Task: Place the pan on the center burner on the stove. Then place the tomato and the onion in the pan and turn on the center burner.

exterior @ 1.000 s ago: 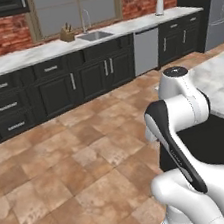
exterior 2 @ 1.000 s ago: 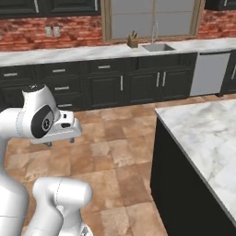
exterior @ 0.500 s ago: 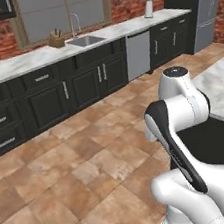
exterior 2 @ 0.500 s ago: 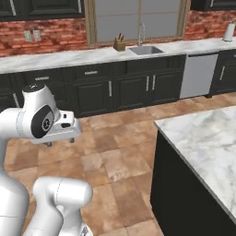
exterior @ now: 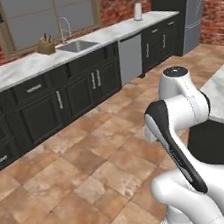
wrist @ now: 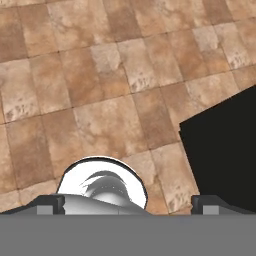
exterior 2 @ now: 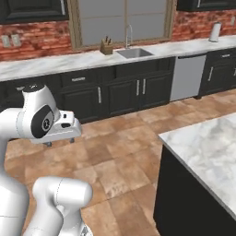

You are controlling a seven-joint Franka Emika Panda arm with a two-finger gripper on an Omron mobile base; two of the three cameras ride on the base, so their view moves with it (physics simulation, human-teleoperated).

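My gripper (wrist: 127, 204) points down at the brown tiled floor, its two dark fingertips (wrist: 50, 203) wide apart and open with nothing between them. In the right base view the gripper (exterior 2: 60, 141) hangs under the white hand, high over the floor beside the arm. The pan, the stove with its center burner, the tomato and the onion are out of view.
A black island with a marble top (exterior 2: 209, 152) stands close on the right, its dark side (wrist: 225, 150) near the hand. Across the tiled floor runs a long counter (exterior: 22, 71) with a sink (exterior: 77, 46), a dishwasher (exterior: 131, 58) and a grey fridge (exterior: 196, 8).
The whole scene has shifted in both base views: the base has moved, so the far counter and sink slide left and look a little nearer. The arm holds its pose, jaws still open.
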